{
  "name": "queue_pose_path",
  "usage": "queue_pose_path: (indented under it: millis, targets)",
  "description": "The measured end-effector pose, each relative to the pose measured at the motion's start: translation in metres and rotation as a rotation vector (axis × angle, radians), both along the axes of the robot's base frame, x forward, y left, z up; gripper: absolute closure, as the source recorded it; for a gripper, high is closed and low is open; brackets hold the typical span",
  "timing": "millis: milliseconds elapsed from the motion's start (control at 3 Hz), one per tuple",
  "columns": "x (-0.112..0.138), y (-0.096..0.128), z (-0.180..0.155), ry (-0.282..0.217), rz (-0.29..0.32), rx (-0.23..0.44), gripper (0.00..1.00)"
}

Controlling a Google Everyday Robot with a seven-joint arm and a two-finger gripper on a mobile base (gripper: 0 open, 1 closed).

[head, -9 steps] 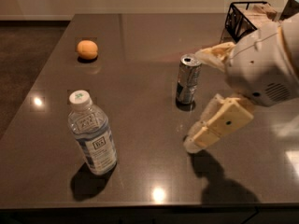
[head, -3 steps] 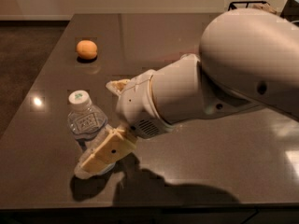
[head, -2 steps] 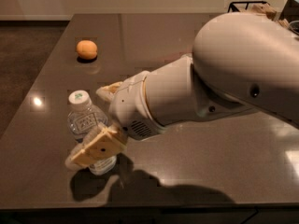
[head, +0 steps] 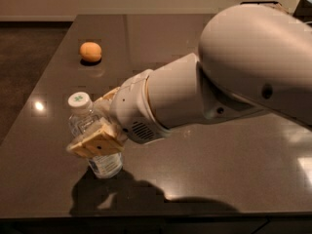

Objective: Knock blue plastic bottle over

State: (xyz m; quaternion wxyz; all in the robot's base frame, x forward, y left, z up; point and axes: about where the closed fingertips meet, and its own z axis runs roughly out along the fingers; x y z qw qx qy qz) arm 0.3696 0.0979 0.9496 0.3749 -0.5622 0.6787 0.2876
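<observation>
Between the claw's (head: 86, 126) two tan fingers (head: 96, 142) stands the bottle (head: 104, 164), upright on the counter (head: 219, 179), cap (head: 79, 100) up, not yet over. Claw is partly open and closing w/ the bottle inside the gap. Near finger lies across the bottle's front at about mid-body, far finger sits behind its shoulder. Whether either pad presses the plastic, can't tell.

Risks, my read:
- Bottle is boxed in btwn the fingers. A sideways sweep may just drag it along upright, w/ the other finger propping it, so no topple.
- Contact looks mid-height, not up by the cap. A push that low on a light bottle on a glossy counter prob means slide, not tip.
- If the claw keeps narrowing it becomes a grasp, i.e. wrong outcome, and thin plastic would likely buckle.
- Once down it's a cylinder and will roll. Counter edge runs near the claw on the camera side and on the side away from the arm (head: 219, 82), so a hard shove could send it off.
- Arm bulk hides whatever sits behind the wrist, so clearance there is unknown.

Orange (head: 90, 51) lies well beyond the claw, far side of the counter. Only a long roll would reach it.
</observation>
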Motion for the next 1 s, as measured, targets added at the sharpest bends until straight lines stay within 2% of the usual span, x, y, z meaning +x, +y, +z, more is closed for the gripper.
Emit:
queue_pose_path:
  millis: [333, 667, 1000]
  targets:
    - [0.007, -0.009, 0.018, -0.011, -0.013, -0.052, 0.87]
    - [0.022, -0.024, 0.031, 0.002, -0.019, -0.131, 1.00]
    - [0.039, -0.041, 0.032, 0.035, -0.008, -0.264, 1.00]
